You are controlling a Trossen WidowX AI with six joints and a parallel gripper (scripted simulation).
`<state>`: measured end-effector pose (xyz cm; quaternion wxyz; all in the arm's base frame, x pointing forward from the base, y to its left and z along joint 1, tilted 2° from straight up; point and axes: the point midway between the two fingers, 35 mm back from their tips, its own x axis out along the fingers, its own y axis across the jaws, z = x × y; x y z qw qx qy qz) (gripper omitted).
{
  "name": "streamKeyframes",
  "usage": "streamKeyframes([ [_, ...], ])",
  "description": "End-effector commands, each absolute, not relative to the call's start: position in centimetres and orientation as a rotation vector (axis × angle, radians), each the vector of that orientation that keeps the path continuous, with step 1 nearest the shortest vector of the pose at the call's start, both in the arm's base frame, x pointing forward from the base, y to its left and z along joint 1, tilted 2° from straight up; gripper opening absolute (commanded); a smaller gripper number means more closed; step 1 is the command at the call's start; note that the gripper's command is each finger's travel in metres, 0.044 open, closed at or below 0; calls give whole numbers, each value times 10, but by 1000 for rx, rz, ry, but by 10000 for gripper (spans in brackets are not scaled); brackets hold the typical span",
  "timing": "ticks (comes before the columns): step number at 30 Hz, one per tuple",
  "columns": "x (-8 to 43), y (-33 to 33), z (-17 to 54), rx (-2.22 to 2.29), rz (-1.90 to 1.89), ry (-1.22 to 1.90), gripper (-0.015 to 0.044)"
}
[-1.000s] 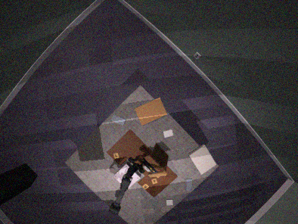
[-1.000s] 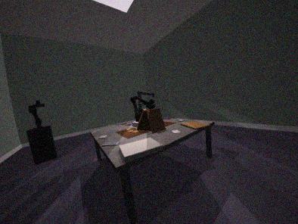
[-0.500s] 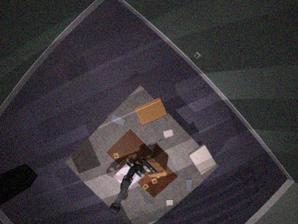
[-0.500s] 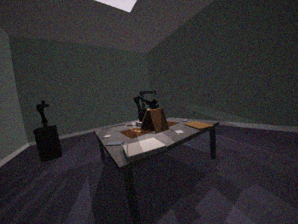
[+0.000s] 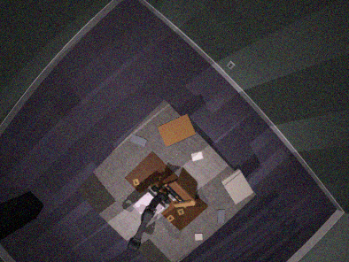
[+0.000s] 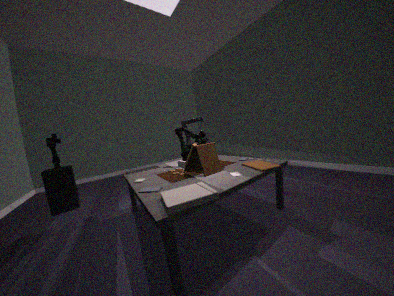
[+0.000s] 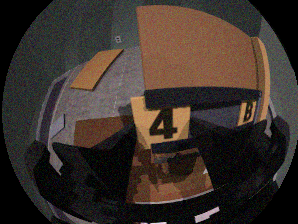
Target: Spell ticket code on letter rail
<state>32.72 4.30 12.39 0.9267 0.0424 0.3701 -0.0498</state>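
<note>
A pale wooden tile printed with a black 4 [image 7: 163,123] is gripped between the partly open jaws of the black arm, its face turned outward, presumably so that the digit will read upright in the rail. A similar tile marked B [image 7: 247,113] is seated at the far end of the dark rail [image 7: 220,116] on the upright brown board [image 7: 200,50] [image 6: 203,159], probably pushed home first because entry is from the opposite end. Three loose pale tiles, one of them here [image 5: 135,181], lie on brown mats on the grey bench [image 5: 116,164] [image 6: 145,172]. The arm is reached across the bench towards the board, its jaws held low beside the rail's near end. The ticket's code cannot be read.
</note>
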Motion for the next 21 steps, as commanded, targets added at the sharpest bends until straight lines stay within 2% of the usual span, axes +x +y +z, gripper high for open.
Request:
streamKeyframes([
  [1, 327, 41, 124, 84, -97, 757, 0],
  [21, 326, 33, 124, 83, -97, 757, 0],
])
